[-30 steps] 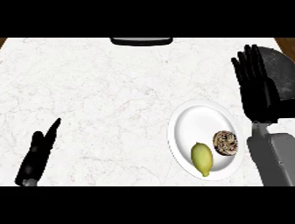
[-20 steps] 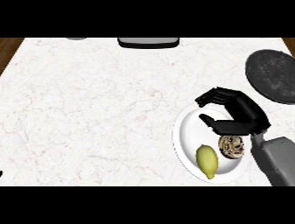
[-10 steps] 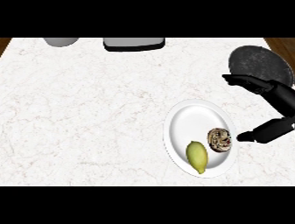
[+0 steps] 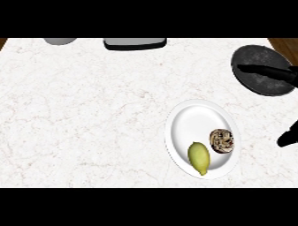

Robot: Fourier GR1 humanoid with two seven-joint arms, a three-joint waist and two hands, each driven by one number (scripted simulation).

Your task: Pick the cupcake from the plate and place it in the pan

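Nearest: white plate [image 4: 190,119] on the counter [image 4: 79,110], carrying 1 cupcake [image 4: 222,141] and 1 yellow-green fruit [image 4: 199,158] just beside it. Right robot hand [image 4: 295,132] at the right edge, spread wide, holding nothing. Farther: dark pan [image 4: 259,62], unfilled. Step in hand: approach, cupcake not yet grasped. Next move calls for lowering over the cupcake, clear of the fruit.

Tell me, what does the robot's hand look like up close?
Only the right hand shows, at the view's right edge: matte black all over, with slim, tapering fingers and a rounded thumb lower down. No cables, markings or sleeve can be seen on it. The forearm and the left hand are out of view.
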